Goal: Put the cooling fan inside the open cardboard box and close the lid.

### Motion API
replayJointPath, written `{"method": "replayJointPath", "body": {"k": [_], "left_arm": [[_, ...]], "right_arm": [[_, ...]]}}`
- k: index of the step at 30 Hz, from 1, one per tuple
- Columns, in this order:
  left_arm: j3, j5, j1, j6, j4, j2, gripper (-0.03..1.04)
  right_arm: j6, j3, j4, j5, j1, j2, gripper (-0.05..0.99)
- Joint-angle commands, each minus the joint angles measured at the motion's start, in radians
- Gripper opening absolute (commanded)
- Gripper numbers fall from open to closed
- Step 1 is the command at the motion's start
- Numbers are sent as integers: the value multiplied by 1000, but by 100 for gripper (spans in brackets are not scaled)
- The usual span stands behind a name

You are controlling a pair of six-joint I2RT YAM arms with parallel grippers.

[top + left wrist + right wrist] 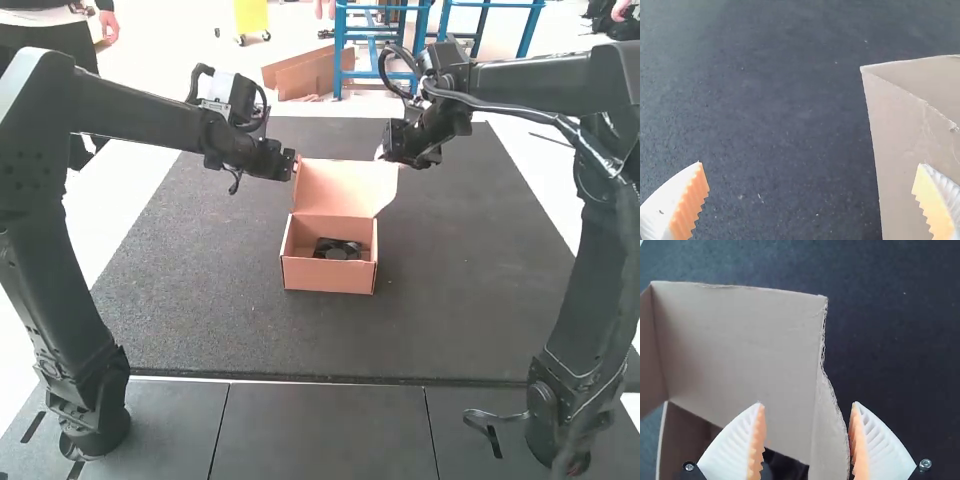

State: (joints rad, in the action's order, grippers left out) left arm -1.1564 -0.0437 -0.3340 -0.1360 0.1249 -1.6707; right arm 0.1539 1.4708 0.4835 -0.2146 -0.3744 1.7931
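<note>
Claw, left (pixel 288 165): released, ribbed white fingers (pixel 670 215) with orange pads spread wide. It hangs at the top corner of the lid (pixel 340 188), about 10 o'clock from the cardboard box (pixel 330 273). One pad sits just beside the corner's edge; whether it touches, I cannot tell.
Claw, right (pixel 393 152): released too, fingers apart and straddling the edge of the lid's side flap (pixel 829 440), about 1 o'clock from the box. Not clamped on it.
Cooling fan (pixel 338 249): already down inside the box, lying flat on its floor, dark against the card. It lies toward 5 o'clock from the left claw and toward 7 o'clock from the right claw, below both and apart from them.
Lid: open, standing upright off the box's far wall.
Surface (pixel 180 250): dark mat, box near its middle.
Step in hand: my read is closing the lid; the fan part looks done.
Doing it well: bring both top corners toward 6 o'clock together so the lid hinges evenly and does not twist. Steer the side flaps inside the walls rather than crumpling them on the rim. The box looks light and may skid on the mat, so ease the lid over rather than shove.
</note>
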Motion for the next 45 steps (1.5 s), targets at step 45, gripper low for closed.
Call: {"method": "replayJointPath", "body": {"k": [45], "left_arm": [[11,16,-30,-19,102,106,97]], "right_arm": [[36,-139,13,190,-130,-112,-2]]}}
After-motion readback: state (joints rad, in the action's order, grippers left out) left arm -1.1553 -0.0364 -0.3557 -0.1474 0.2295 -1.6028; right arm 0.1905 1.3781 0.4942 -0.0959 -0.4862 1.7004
